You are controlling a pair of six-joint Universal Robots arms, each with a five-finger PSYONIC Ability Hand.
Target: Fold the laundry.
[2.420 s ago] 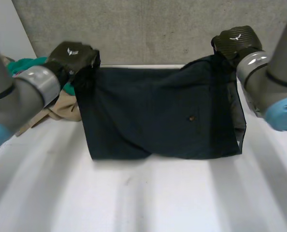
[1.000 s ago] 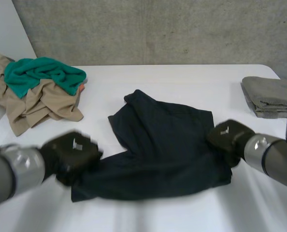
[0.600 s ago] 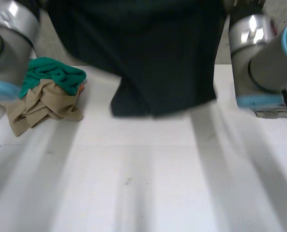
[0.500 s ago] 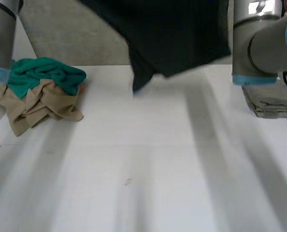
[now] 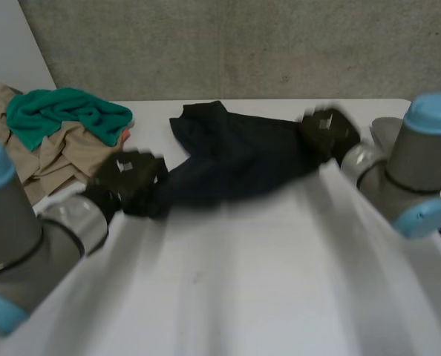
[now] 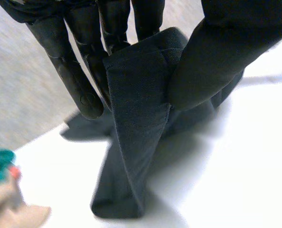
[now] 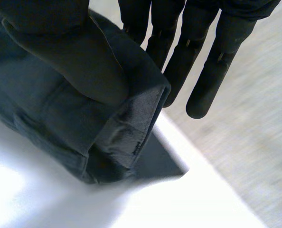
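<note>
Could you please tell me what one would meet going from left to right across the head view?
Pile of green and tan laundry → left hand → dark garment, held at either end by the two hands → right hand.

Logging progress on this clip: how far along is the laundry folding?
Done: a grey cloth lies beside the right arm, seemingly folded. In hand: left hand and right hand each pinch the dark garment, bunched, unfolded. Left: that fold, plus the green and tan heap.
</note>
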